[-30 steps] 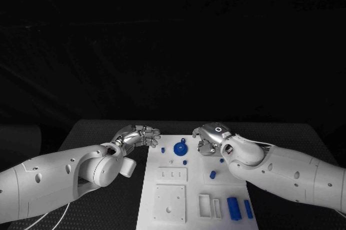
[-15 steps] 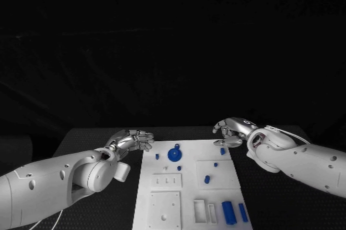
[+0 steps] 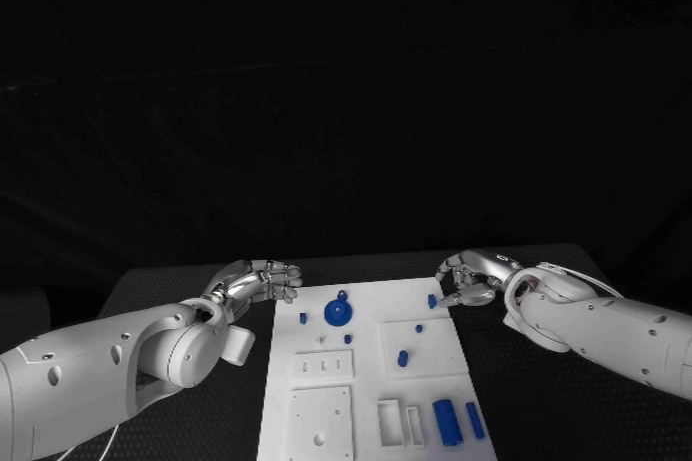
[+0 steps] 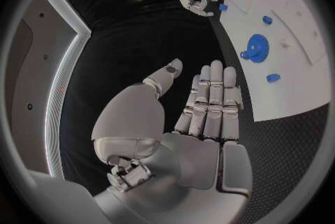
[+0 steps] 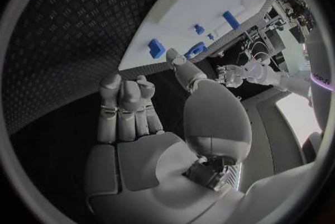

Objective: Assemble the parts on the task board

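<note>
Compared with a second ago, the right hand (image 3: 470, 279) is no longer hovering over the middle of the white task board (image 3: 368, 381); it is now hovering at the board's far right corner, just beside a small blue peg (image 3: 431, 301). The whole picture has also shifted, so the camera has moved. No writing is readable anywhere.

The right hand is holding nothing, its fingers bent loosely and partly spread. The left hand (image 3: 257, 280) is hovering just off the board's far left corner, fingers straight and together, also holding nothing. On the board, a blue gear (image 3: 339, 313) is lying near the far edge, and two longer blue blocks (image 3: 447, 421) are lying near the near right corner.
</note>
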